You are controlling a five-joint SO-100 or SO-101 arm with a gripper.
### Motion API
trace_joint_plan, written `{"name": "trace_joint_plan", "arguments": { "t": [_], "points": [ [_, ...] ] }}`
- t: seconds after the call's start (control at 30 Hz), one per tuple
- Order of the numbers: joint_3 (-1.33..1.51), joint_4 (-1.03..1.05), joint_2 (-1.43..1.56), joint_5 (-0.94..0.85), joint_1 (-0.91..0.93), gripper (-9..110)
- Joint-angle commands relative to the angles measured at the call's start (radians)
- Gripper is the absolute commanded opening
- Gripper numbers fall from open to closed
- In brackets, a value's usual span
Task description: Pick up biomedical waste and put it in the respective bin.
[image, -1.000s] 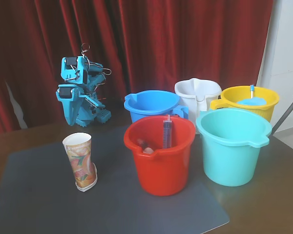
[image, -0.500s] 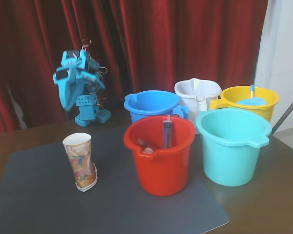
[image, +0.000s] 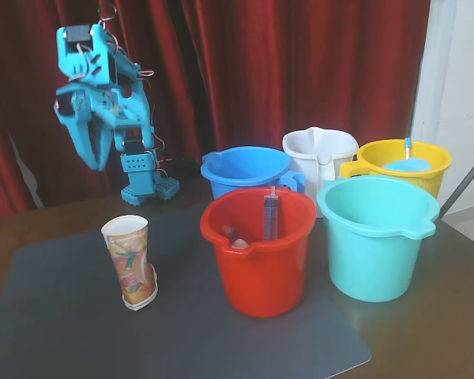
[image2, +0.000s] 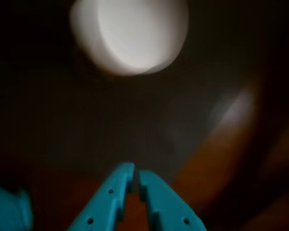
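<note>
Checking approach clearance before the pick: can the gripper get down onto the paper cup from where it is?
Probably yes. The paper cup stands upright, alone on the grey mat, well apart from the red bucket. The gripper hangs higher up, behind and to the left of it, nothing between, but its fingertips are nearly together and must open first.

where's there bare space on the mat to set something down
Free: the grey mat left of and in front of the paper cup, and the strip between cup and red bucket. Crowded: the right side, where red, turquoise, blue, white and yellow buckets cluster.
</note>
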Motion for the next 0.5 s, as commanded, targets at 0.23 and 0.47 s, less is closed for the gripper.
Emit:
{"name": "trace_joint_plan", "arguments": {
  "t": [0.23,0.47],
  "points": [
    [-0.620,0.314,-0.394,0.334,-0.198,2],
    [-0.617,0.316,-0.511,0.353,-0.284,49]
  ]
}}
